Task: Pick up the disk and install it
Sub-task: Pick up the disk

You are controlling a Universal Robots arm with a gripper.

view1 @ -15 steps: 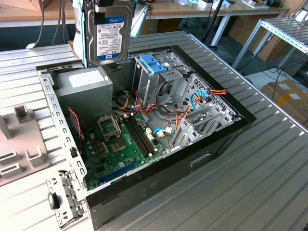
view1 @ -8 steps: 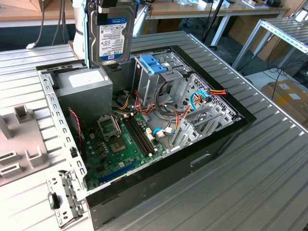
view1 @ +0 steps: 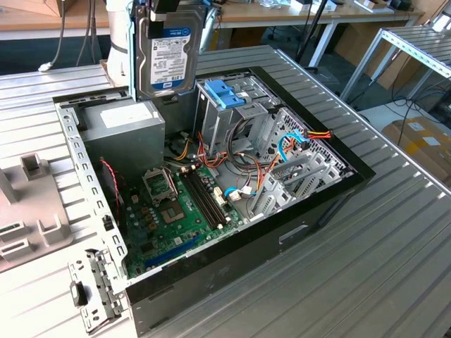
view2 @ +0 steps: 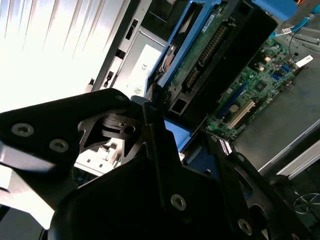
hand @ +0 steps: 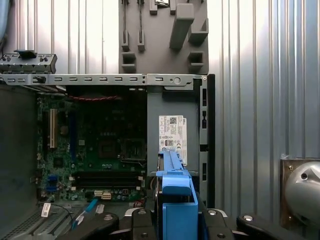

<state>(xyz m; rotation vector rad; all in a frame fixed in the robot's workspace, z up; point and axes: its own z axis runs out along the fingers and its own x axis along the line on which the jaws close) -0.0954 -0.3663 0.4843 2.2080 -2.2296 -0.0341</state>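
Your claw [hand: 177, 227] was clenched on the disk [view1: 167, 53]. In the exterior view the disk hung upright, label showing, above the grey power box [view1: 127, 121] at eleven o'clock of the open computer case [view1: 232, 262] on the table [view1: 394, 267].

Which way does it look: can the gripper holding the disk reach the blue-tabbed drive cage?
Probably yes. The gripper holds the disk upright over the open case, near the drive cage. Nothing covers the cage's top, though cables crowd its lower side.
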